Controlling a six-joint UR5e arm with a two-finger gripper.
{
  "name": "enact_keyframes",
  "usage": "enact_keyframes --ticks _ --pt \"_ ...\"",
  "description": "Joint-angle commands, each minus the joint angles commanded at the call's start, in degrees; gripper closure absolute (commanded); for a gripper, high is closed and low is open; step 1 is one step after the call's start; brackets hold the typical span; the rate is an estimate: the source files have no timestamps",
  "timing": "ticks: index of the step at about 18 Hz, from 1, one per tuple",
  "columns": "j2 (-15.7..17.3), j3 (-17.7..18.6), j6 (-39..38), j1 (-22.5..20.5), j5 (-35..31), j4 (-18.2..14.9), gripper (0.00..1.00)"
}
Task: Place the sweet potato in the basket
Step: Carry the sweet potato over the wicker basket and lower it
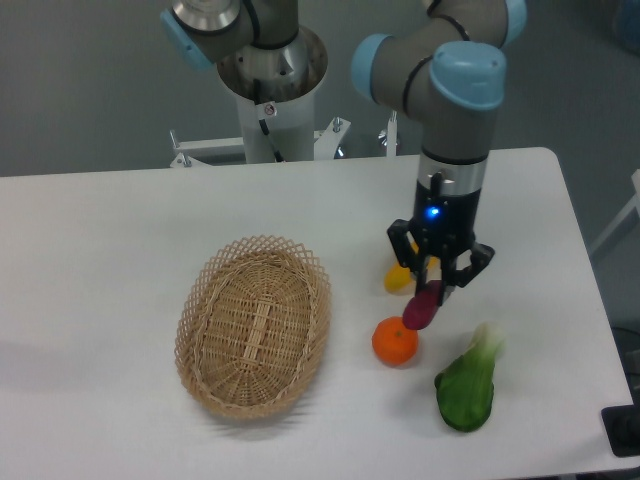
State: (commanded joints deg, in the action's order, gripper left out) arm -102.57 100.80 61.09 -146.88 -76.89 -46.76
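Gripper (432,285) clamped on sweet potato (422,307), hanging over orange (395,341). Basket (254,326) toward desk's left. Advice: carry level, clear rim, release low over basket centre.

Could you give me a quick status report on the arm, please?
Gripper shut on sweet potato, carried above the table. Basket empty, off to the side. Orange sits between them, below the path.
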Motion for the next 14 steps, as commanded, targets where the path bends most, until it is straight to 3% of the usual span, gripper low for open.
enact_keyframes --ticks 9,14 --pt "-1.7 2.6 -13.3 12.8 -10.4 0.6 0.73" --pt "-3.8 3.5 -14.7 19.3 -15.5 0.6 0.72"
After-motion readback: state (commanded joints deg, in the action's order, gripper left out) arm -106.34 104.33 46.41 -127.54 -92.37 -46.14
